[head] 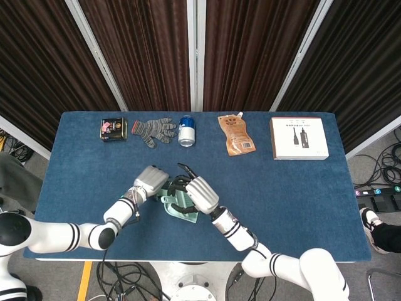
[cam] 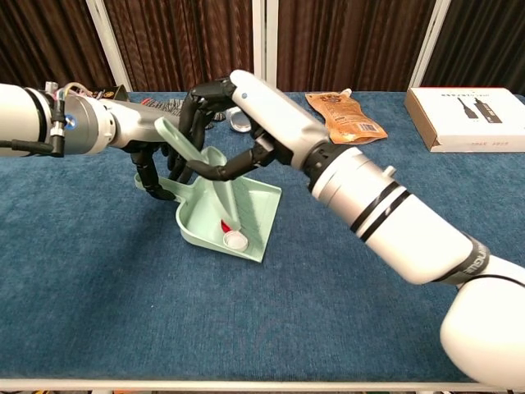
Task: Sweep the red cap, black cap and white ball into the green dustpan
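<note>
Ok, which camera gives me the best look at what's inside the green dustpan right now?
The chest view: the pale green plastic dustpan lies open to it, with a round white piece and a sliver of red inside. In the head view the right hand covers most of the dustpan, hiding its contents.
</note>
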Controlling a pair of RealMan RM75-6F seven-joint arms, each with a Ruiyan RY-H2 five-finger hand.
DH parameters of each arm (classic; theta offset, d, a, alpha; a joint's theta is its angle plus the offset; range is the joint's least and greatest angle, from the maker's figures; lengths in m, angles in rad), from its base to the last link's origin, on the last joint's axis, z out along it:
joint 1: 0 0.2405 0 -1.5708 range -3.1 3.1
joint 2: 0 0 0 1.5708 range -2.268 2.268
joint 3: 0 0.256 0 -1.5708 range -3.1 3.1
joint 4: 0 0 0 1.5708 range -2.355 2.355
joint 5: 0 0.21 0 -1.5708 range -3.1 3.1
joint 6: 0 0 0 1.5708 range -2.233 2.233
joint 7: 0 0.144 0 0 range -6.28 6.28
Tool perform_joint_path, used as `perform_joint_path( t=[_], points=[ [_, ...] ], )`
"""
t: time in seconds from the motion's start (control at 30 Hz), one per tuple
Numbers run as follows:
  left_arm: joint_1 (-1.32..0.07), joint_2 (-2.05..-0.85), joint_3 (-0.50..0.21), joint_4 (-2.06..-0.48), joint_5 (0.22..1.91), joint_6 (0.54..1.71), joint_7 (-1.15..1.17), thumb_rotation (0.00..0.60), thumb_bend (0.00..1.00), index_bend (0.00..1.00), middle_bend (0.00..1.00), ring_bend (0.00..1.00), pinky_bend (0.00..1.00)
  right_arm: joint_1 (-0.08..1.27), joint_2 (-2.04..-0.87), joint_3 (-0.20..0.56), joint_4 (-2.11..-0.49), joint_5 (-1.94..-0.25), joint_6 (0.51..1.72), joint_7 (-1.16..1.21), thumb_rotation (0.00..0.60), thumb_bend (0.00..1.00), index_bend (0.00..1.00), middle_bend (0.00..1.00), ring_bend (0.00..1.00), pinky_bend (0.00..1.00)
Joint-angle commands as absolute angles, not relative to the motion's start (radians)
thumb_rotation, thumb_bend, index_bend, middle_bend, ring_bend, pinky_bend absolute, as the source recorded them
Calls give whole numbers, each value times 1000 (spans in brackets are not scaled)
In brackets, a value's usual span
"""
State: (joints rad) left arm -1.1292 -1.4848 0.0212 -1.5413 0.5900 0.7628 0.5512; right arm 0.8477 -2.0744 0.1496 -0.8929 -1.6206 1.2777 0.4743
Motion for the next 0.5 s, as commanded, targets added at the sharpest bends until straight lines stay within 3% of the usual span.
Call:
perform_joint_path(
  t=[0.03, 0.27, 0.5],
  points=[
    [-1115, -1477, 17, -1549, 602, 768, 529, 600, 375, 425, 444, 350, 259, 821, -1982, 122, -956, -1638, 1290, 453, 600, 544, 830, 678, 336, 52],
    [-1090, -1456, 6, -1560, 635, 775, 488, 600, 353, 236, 278, 217, 260, 781, -1739, 68, -1133, -1630, 1217, 332, 600, 548, 829, 677, 331, 50],
    [-1009, -1408, -28, -1592, 713, 857, 384, 600, 323, 197, 249, 190, 260, 766, -1499, -2, -1279, -1604, 1071, 178, 600, 548, 790, 668, 293, 24]
  ],
)
